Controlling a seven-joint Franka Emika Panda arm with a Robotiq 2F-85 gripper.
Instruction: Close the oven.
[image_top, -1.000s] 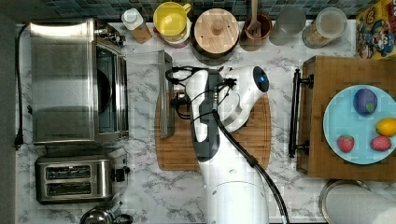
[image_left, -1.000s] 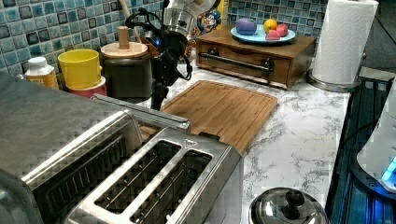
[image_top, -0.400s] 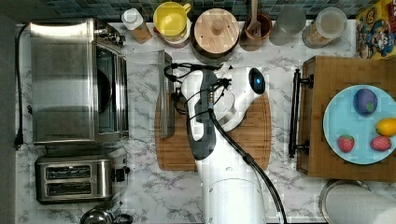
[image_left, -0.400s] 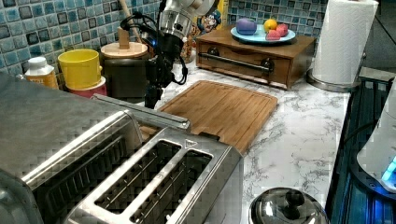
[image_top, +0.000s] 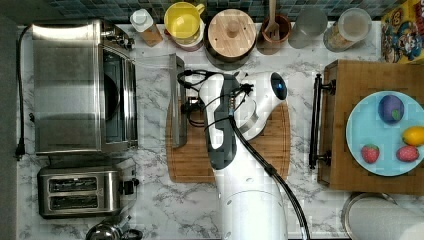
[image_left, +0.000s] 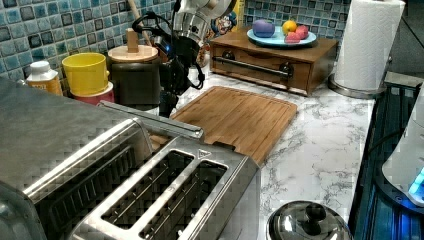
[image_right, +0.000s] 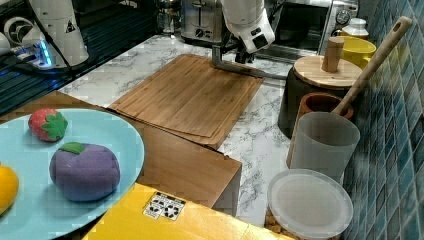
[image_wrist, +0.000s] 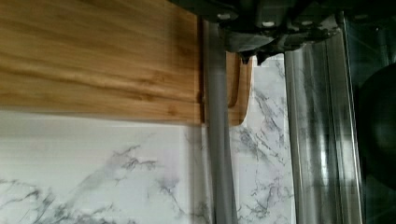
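The hand is still at the oven, hovering at its door handle; finger state unclear.

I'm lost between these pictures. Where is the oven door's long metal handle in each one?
Top view: the handle runs up and down left of centre, over the cutting board's left edge.
Left view: a slanted bar at centre-left, behind the toaster.
Right view: a short bar at top centre, under the arm.
Wrist view: a grey bar crossing the board's edge.
Shared landmark: the cutting board.
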